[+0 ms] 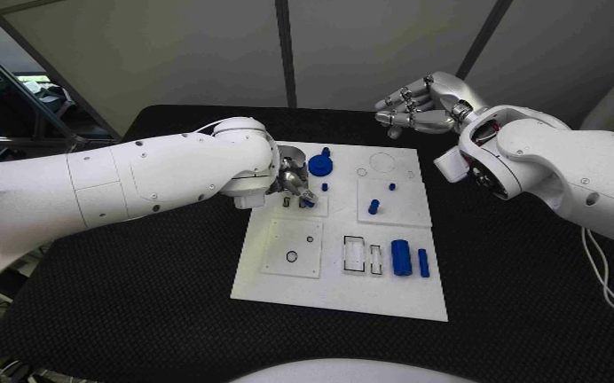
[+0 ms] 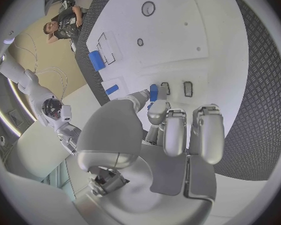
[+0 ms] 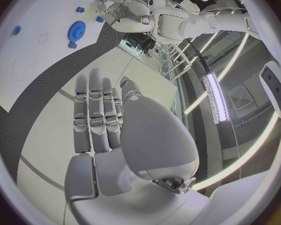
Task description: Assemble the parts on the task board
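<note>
The left hand (image 1: pixel 284 186) is above the board (image 1: pixel 339 299) near its left edge, in the far half. In the left wrist view it pinches a small blue peg (image 2: pixel 153 92) between thumb and a fingertip, just beside two small dark-rimmed slots (image 2: pixel 176 88). The other fingers are curled in beside it.

The right hand (image 1: pixel 420 106) hangs above the table (image 1: pixel 153 312) beyond the far right corner of the board, well apart from every part. It holds nothing. Its fingers are extended in the right wrist view; in the head view they look partly curled.

Parts on the board:
- Blue gear (image 1: pixel 320 166), far edge, just beside the left hand
- Short blue peg (image 1: pixel 373 207), standing near the middle
- Blue cylinder (image 1: pixel 400 257) and slimmer blue bar (image 1: pixel 423 262), lying side by side toward the near right corner, next to two rectangular outlines (image 1: pixel 362 254)

Step in hand, as judged: seating the pinched peg in one of the slots. The next move calls for aligning the peg over the slot opening, lowering it straight and releasing only once it is seated.

No brand, label or legible writing is visible on the board or the parts
</note>
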### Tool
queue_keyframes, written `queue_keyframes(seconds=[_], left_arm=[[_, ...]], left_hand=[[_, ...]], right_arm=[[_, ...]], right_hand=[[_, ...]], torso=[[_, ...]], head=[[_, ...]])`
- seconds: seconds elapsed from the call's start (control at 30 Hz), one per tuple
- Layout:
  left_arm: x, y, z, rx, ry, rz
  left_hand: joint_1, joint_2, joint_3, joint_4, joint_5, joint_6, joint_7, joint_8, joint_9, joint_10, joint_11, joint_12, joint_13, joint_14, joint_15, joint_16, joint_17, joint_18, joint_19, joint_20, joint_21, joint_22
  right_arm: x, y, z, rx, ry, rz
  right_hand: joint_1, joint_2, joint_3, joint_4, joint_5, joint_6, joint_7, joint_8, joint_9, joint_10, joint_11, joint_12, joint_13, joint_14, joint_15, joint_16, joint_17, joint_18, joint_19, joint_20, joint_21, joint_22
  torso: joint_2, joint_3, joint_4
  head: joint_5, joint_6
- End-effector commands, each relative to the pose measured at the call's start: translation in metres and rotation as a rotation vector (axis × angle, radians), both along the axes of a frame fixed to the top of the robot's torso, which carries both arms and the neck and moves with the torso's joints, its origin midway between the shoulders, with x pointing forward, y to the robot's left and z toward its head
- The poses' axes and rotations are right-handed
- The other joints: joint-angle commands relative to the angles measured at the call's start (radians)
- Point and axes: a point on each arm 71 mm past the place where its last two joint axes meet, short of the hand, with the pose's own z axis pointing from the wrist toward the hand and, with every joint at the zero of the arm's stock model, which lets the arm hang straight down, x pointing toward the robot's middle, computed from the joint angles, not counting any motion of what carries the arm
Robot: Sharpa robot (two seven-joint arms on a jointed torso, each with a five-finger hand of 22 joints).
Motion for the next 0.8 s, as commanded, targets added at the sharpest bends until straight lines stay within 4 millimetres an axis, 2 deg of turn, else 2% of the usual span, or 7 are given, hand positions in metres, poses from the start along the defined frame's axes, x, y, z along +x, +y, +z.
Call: queue_keyframes(seconds=[0.03,0.27,0.63,0.7,0.8], left_arm=[[0.0,0.001,0.0,-0.016,0.009,0.005],[-0.001,0.005,0.002,-0.056,-0.009,0.04],[-0.008,0.015,0.007,-0.145,-0.078,0.122],[-0.011,0.018,0.006,-0.157,-0.086,0.135],[-0.015,0.022,0.002,-0.172,-0.099,0.156]], left_hand=[[-0.057,-0.032,0.162,-0.086,0.018,-0.006,0.001,0.016,0.021,0.001,0.006,-0.007,-0.003,0.069,0.001,-0.004,0.128,-0.004,0.02,0.004,-0.004,0.068],[-0.108,-0.04,0.286,-0.162,0.075,-0.019,0.005,0.043,0.059,0.006,0.008,-0.008,-0.001,0.069,0.001,-0.004,0.13,-0.004,0.021,0.005,-0.006,0.07],[-0.135,-0.042,0.335,-0.2,0.094,-0.018,0.004,0.059,0.08,0.013,0.007,-0.006,-0.001,0.069,0.0,-0.004,0.131,-0.004,0.022,0.004,-0.006,0.072],[-0.137,-0.043,0.34,-0.204,0.096,-0.017,0.003,0.061,0.082,0.012,0.007,-0.009,-0.003,0.069,0.0,-0.004,0.131,-0.004,0.022,0.004,-0.006,0.071],[-0.146,-0.047,0.354,-0.215,0.117,-0.013,0.003,0.065,0.086,0.011,0.006,-0.012,-0.007,0.069,-0.001,-0.005,0.131,-0.003,0.022,0.003,-0.008,0.07]], right_arm=[[0.0,0.002,0.001,-0.005,0.004,0.014],[0.0,0.002,0.0,-0.006,0.006,0.016],[0.0,-0.002,0.0,-0.01,0.009,0.01],[0.001,-0.003,0.0,-0.008,0.01,0.007],[0.001,-0.005,0.0,-0.006,0.012,0.003]], right_hand=[[-0.004,-0.013,0.002,0.006,0.007,-0.003,0.005,-0.002,0.0,-0.005,0.005,-0.004,-0.002,0.0,0.004,-0.008,0.002,0.002,0.003,0.005,-0.006,-0.002],[-0.008,-0.016,0.003,0.01,0.01,-0.005,0.005,-0.003,0.0,-0.006,0.006,-0.003,-0.002,0.0,0.005,-0.01,0.003,0.002,0.003,0.005,-0.008,-0.002],[-0.013,-0.018,0.005,0.015,0.011,-0.007,0.006,-0.003,0.0,-0.007,0.007,-0.003,-0.003,0.0,0.006,-0.013,0.004,0.002,0.003,0.006,-0.01,-0.003],[-0.024,-0.02,0.003,0.023,0.004,-0.007,0.006,-0.003,0.0,-0.007,0.008,-0.002,-0.003,0.001,0.007,-0.014,0.005,0.002,0.003,0.008,-0.012,-0.005],[-0.031,-0.021,0.004,0.028,-0.008,-0.007,0.006,-0.002,0.0,-0.006,0.008,-0.001,-0.003,0.003,0.007,-0.017,0.006,0.002,0.004,0.009,-0.015,-0.006]], torso=[[-0.001,0.0004,0.0006],[-0.001,0.0005,0.001],[-0.001,0.0023,0.0024],[-0.002,0.0036,0.0043],[-0.004,0.0051,0.0083]], head=[[0.002,-0.001],[0.005,0.002],[0.009,0.0],[0.009,-0.001],[0.007,-0.003]])
